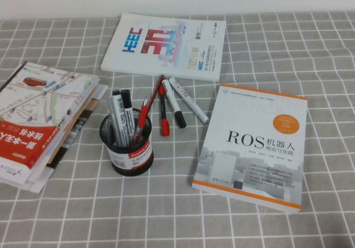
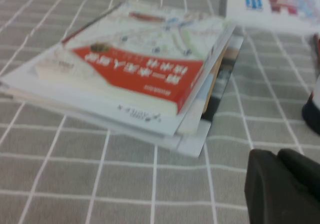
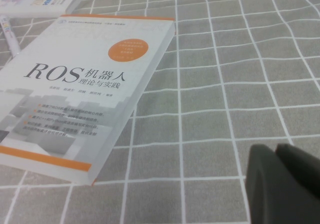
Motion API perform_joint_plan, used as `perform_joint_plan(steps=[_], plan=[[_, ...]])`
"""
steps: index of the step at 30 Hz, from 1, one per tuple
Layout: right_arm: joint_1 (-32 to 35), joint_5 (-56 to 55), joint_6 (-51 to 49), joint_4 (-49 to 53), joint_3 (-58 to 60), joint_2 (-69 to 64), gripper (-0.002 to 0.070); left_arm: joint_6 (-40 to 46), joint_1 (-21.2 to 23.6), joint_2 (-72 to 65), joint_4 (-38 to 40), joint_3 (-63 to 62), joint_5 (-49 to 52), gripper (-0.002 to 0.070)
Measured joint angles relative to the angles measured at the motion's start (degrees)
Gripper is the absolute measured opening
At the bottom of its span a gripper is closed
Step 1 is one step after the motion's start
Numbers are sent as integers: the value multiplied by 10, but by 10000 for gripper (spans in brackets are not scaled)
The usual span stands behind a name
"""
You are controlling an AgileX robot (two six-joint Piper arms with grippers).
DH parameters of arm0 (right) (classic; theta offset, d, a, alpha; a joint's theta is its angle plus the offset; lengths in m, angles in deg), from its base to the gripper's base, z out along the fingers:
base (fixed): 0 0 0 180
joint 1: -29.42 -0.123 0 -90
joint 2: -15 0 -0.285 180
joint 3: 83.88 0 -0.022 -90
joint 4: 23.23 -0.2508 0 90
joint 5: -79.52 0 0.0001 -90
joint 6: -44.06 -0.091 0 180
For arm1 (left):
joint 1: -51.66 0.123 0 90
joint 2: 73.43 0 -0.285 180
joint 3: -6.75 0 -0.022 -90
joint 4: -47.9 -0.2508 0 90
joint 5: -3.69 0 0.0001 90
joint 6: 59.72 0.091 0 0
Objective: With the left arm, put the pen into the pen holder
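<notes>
Pen point(image 1: 142, 119) stands upright in the pen holder point(image 1: 126, 153), on the inner side of the left tool point(image 2: 285, 189), which hangs by the book stack point(image 2: 130, 78); right tool point(image 3: 285, 184) hangs by the ROS book point(image 3: 85, 83); both are closed

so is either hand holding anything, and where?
Nothing held. Left hand sits near the book stack, right hand near the ROS book; red pen stands in holder.
</notes>
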Motion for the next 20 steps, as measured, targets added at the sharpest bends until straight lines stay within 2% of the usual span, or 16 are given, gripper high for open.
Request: perform_joint_plan(steps=[20], plan=[[0,0,0,0,0,0,-15,2,5,1,-1,0,18,0]])
